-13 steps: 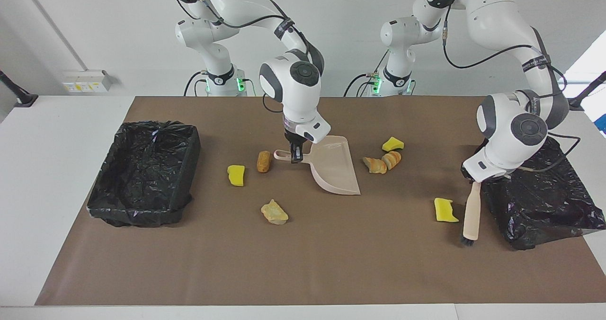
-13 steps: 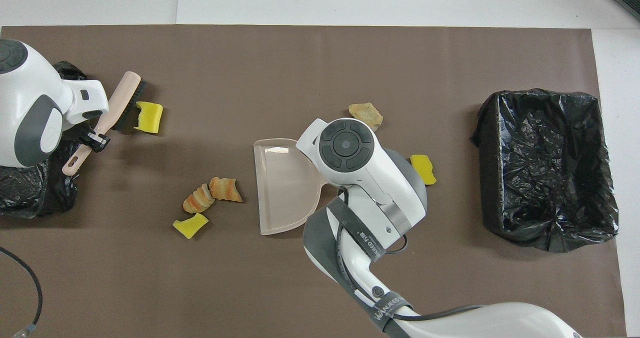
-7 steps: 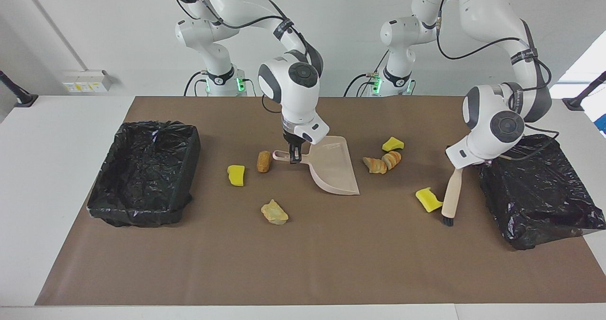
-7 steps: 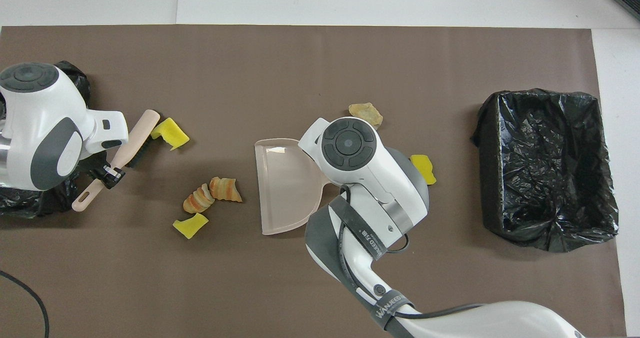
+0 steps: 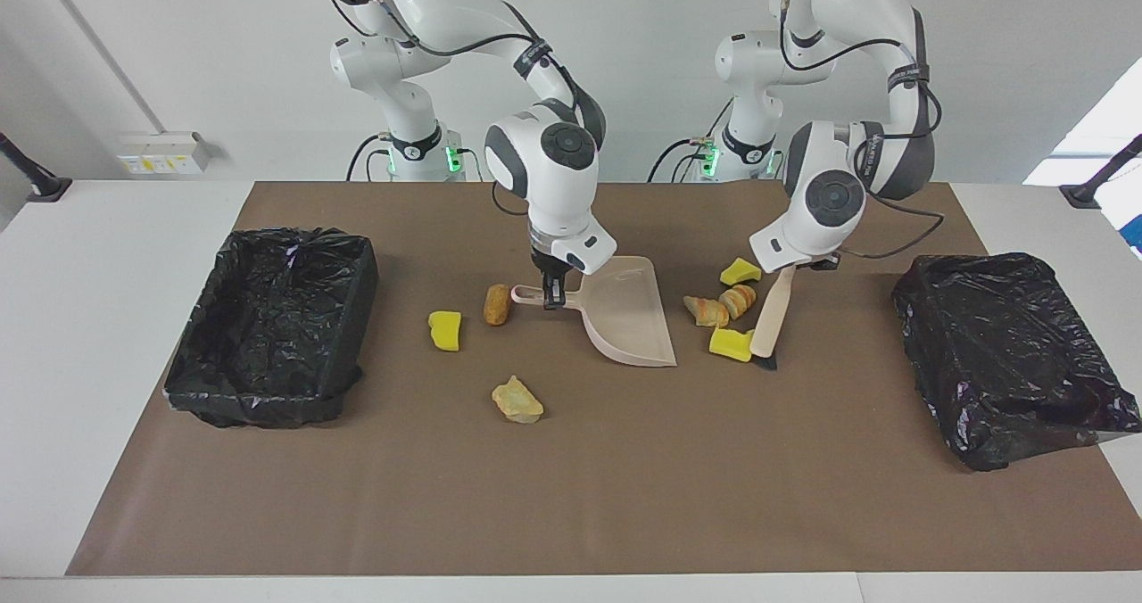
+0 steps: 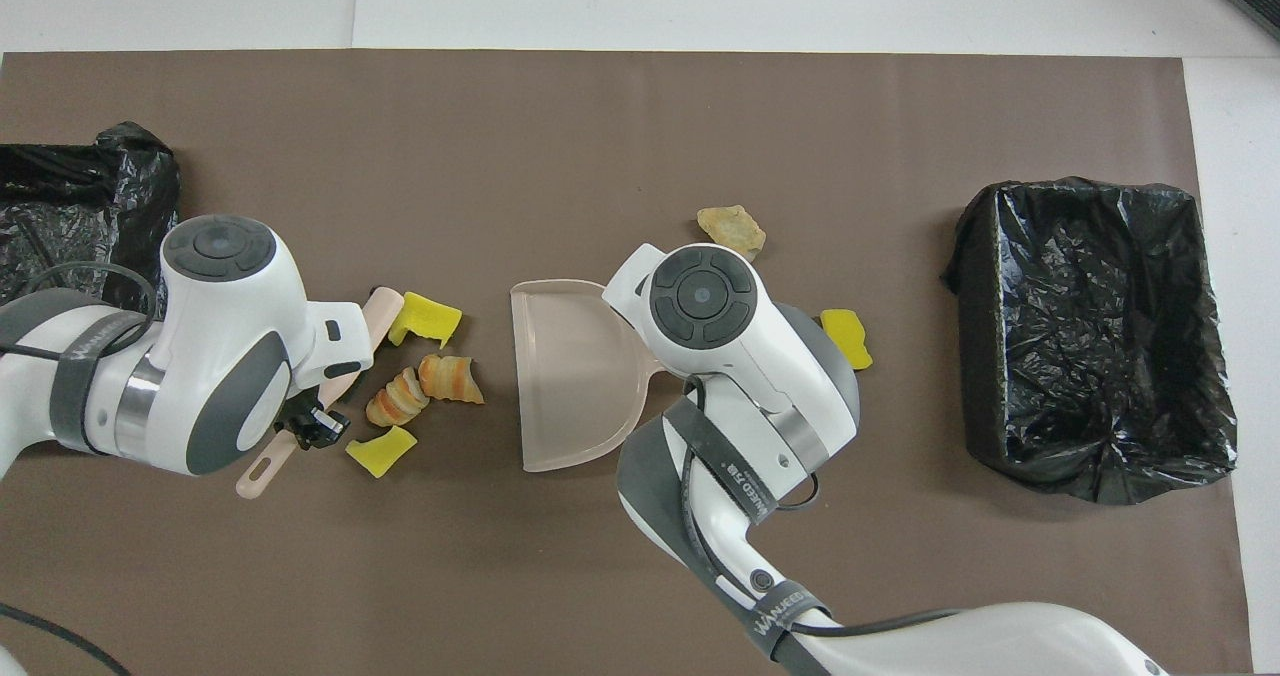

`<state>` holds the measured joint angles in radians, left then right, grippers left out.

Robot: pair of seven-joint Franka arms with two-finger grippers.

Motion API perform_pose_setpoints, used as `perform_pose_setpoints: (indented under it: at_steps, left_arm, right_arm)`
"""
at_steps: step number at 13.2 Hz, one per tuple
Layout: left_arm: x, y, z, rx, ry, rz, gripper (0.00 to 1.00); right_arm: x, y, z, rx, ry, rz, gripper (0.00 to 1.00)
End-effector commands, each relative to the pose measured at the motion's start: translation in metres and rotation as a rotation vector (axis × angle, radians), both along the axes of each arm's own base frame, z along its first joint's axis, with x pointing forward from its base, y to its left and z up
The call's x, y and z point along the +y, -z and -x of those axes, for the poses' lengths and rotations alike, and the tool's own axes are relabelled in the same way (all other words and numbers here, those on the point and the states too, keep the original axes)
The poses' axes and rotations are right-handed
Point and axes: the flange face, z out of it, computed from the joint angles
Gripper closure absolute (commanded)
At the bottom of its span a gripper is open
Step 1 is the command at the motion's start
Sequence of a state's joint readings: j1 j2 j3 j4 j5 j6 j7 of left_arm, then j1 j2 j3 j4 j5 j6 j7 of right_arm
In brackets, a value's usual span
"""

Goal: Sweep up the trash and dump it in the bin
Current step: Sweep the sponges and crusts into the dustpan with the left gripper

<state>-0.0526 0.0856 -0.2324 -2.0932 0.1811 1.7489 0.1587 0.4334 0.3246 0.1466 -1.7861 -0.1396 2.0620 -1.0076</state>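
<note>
Now the right gripper (image 5: 552,301) has its fingers closed tight on the handle of the beige dustpan (image 5: 627,316), and the pan's flat scoop lies on the brown mat (image 5: 571,496), spreading away from those fingers toward the left arm's end of the table. Just beside those fingers, at the tip of the handle, sits a brown bread roll (image 5: 496,304), and a yellow sponge bit (image 5: 445,330) lies a little past it toward the right arm's end. A pale tan crust (image 5: 517,400) lies on the mat farther from the robots than these fingers. The left gripper (image 6: 312,424) has its fingers shut on the handle of the beige brush (image 5: 771,313), which slants down from them so its dark bristles touch the mat. Right at the bristle end, touching the brush, is another yellow sponge bit (image 5: 731,344). Two striped bread pieces (image 5: 721,305) lie close beside the brush's stick, between it and the dustpan's open edge, and a third yellow sponge bit (image 5: 740,271) sits close under the left gripper's fingers. One black-lined bin (image 5: 272,326) stands at the right arm's end of the table and another black-lined bin (image 5: 1013,358) at the left arm's end, both well apart from the fingers.
</note>
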Motion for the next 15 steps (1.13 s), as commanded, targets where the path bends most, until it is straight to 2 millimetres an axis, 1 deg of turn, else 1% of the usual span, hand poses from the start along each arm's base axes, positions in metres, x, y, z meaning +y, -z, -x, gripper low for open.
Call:
perform_pose_setpoints:
  at_steps: [1, 3, 4, 6, 7, 8, 12, 14, 15]
  left_arm:
    - [-0.011, -0.025, 0.019, -0.012, -0.059, 0.038, 1.0]
    - [-0.012, -0.044, 0.025, -0.026, -0.072, 0.051, 1.0]
    - [-0.012, -0.053, 0.029, -0.026, -0.087, 0.048, 1.0]
    - [-0.004, -0.07, 0.045, -0.02, -0.177, -0.007, 1.0]
    - [-0.001, -0.072, 0.051, -0.014, -0.23, -0.039, 1.0]
    - [0.002, -0.072, 0.057, -0.024, -0.285, -0.066, 1.0]
    - [0.017, -0.045, 0.094, -0.169, -0.623, -0.192, 1.0]
    - [0.019, -0.029, 0.101, -0.176, -0.726, -0.223, 1.0]
    - [0.015, -0.024, 0.1, -0.178, -0.743, -0.196, 1.0]
  right_arm:
    - [-0.007, 0.0, 0.012, -0.002, 0.013, -0.009, 1.0]
    - [-0.008, 0.002, 0.012, 0.001, 0.009, -0.007, 1.0]
    - [-0.012, 0.004, 0.012, 0.005, 0.017, -0.004, 1.0]
    - [-0.015, 0.005, 0.012, 0.005, 0.019, -0.004, 1.0]
    - [-0.014, 0.005, 0.013, 0.003, 0.011, -0.006, 1.0]
    - [-0.015, 0.005, 0.012, -0.003, 0.007, -0.01, 1.0]
    - [-0.015, 0.013, 0.015, -0.004, 0.0, -0.013, 1.0]
    - [-0.014, 0.016, 0.017, -0.001, -0.005, -0.012, 1.0]
    - [-0.014, 0.016, 0.017, -0.001, -0.005, -0.012, 1.0]
